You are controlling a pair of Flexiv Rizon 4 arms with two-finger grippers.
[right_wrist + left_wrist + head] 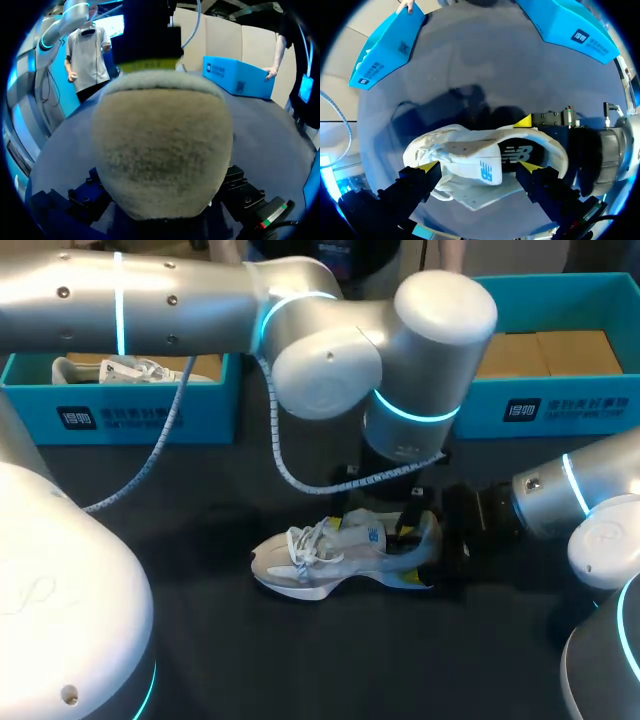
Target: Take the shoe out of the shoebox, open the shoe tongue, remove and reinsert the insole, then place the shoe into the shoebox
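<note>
Outside both bright blue cardboard shoeboxes, each with a black printed label, the pale grey laced running shoe stands on the dark table, a blue logo on its tongue. The left gripper hangs over it, fingers spread either side of the tongue, while the right gripper pinches the heel.

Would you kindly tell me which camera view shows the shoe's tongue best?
The left wrist view: it looks down onto the tongue, white with a blue logo, close up. The head view shows it small, from the side; the right wrist view shows the shoe only heel-on.
</note>
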